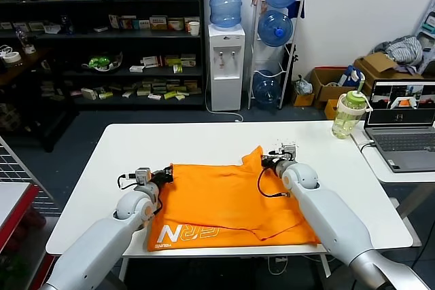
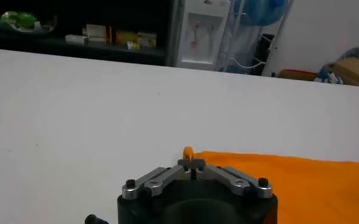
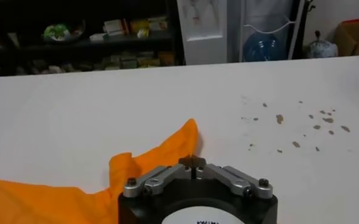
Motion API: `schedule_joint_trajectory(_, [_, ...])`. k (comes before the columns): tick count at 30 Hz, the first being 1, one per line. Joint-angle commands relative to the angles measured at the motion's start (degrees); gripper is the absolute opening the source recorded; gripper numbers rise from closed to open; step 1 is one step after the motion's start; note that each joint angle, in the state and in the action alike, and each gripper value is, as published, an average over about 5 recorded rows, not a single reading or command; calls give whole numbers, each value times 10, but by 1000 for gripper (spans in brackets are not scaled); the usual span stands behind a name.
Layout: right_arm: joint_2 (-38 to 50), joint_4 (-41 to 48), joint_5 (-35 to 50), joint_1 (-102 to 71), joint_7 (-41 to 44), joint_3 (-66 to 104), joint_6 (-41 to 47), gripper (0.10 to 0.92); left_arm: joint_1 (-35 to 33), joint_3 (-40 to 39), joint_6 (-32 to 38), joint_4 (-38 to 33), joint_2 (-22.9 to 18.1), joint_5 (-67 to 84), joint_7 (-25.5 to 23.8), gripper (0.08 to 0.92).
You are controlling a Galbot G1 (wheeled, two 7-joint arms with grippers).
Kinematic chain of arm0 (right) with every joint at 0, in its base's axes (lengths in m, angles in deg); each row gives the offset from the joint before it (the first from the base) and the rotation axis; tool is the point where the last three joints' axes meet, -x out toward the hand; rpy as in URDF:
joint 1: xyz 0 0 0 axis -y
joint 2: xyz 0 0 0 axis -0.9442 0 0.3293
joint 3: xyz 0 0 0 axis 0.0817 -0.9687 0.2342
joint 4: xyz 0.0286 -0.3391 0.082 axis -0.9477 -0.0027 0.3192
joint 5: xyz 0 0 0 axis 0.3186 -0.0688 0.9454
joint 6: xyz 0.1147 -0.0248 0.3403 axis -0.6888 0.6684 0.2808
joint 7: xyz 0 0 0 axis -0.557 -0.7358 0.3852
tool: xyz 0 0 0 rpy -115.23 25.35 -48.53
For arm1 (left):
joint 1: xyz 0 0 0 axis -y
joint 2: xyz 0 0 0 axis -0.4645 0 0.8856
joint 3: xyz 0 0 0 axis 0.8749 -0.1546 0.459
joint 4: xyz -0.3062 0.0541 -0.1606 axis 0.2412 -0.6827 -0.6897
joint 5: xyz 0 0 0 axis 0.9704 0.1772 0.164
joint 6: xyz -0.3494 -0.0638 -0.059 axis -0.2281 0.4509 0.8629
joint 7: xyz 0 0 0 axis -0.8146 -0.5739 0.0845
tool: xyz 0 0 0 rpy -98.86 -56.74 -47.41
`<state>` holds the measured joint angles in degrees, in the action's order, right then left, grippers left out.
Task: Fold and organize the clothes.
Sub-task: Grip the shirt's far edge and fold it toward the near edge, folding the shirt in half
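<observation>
While the T-shirt (image 1: 231, 202) is lying flat at the near edge of the table (image 1: 204, 144), the left pincer (image 1: 165, 174) is pinching its far left corner and the right pincer (image 1: 266, 161) is nipping the raised far right corner, both pressed together. Bare tabletop is stretching ahead of both pincers. Arms are covering parts of the shirt's sides. Beyond the right pincer, a bottle (image 1: 348, 115) and laptop (image 1: 401, 123) are sitting close together
</observation>
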<state>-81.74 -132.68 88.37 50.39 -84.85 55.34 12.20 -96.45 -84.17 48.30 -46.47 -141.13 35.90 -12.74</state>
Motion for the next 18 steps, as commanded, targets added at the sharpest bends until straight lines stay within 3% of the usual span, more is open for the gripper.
schedule_joint_trajectory(1, [6,-25,3,-5,2,4,-28,124,-5,7,16,-23,2,0,6,97])
schedule_joint_trajectory(8, [46,-118,20,-42,-15,29,-26,124,-36,35,17,-87,20,2,15,97])
schedule_joint_trajectory(18, [143,-295,87,-161,-71,85,31,124,-129,74,15,-202,77,14,30,97])
